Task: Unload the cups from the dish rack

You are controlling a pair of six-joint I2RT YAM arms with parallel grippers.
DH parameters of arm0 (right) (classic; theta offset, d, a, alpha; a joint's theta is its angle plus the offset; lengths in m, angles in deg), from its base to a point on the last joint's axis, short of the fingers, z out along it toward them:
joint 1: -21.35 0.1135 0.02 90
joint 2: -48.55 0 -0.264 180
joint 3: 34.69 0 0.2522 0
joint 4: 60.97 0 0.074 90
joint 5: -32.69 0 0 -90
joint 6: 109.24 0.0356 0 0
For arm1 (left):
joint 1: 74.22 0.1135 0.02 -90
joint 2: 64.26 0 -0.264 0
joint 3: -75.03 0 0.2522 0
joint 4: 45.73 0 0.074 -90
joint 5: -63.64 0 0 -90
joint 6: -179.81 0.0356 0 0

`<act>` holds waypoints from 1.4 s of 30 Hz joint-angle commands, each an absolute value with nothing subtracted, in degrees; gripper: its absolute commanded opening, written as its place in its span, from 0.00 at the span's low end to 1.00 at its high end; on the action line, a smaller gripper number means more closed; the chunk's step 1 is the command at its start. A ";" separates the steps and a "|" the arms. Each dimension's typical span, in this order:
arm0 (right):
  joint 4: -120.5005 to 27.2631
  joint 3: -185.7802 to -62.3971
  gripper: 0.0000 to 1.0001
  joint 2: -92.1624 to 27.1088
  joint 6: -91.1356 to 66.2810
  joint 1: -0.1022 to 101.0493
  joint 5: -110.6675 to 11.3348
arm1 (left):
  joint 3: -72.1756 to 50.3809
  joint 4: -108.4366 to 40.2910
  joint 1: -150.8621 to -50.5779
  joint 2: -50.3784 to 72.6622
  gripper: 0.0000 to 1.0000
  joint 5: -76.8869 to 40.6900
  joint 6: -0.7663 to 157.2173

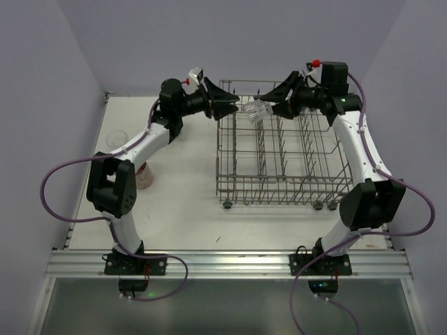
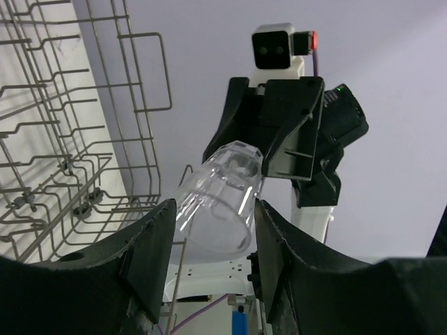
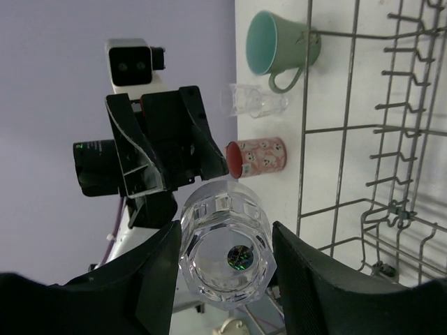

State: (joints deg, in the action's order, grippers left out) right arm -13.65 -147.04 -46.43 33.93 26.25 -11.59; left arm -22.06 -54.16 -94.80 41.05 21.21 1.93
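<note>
A clear glass tumbler [image 1: 255, 110] hangs in the air over the far left corner of the grey wire dish rack [image 1: 279, 174]. My right gripper [image 1: 276, 106] is shut on its base end; in the right wrist view the tumbler [image 3: 225, 251] sits between the right gripper's [image 3: 225, 241] fingers. My left gripper [image 1: 236, 108] is open, its fingertips just short of the tumbler's rim [image 2: 220, 202]. Left of the rack on the table are a mint-green mug [image 3: 279, 45], another clear tumbler [image 3: 255, 102] and a pink-red patterned cup [image 3: 257, 156].
In the top view the pink-red cup [image 1: 143, 176] stands by the left arm's elbow and a clear glass [image 1: 115, 139] stands near the table's left edge. The rack's upright tines [image 2: 70, 139] lie below and beside both grippers. Purple walls enclose the table.
</note>
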 commanded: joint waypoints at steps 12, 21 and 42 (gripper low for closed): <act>-22.78 -147.07 0.00 -50.32 40.79 28.46 -3.17 | -19.15 -69.04 -96.11 42.00 0.53 24.27 -6.78; -23.05 -147.51 0.00 -51.90 39.56 30.57 -3.96 | -21.34 -73.80 -97.86 42.87 0.54 24.18 -12.23; -15.58 -148.65 0.99 -46.73 32.62 27.95 -6.42 | -18.97 -61.98 -90.93 36.29 0.00 28.39 -1.80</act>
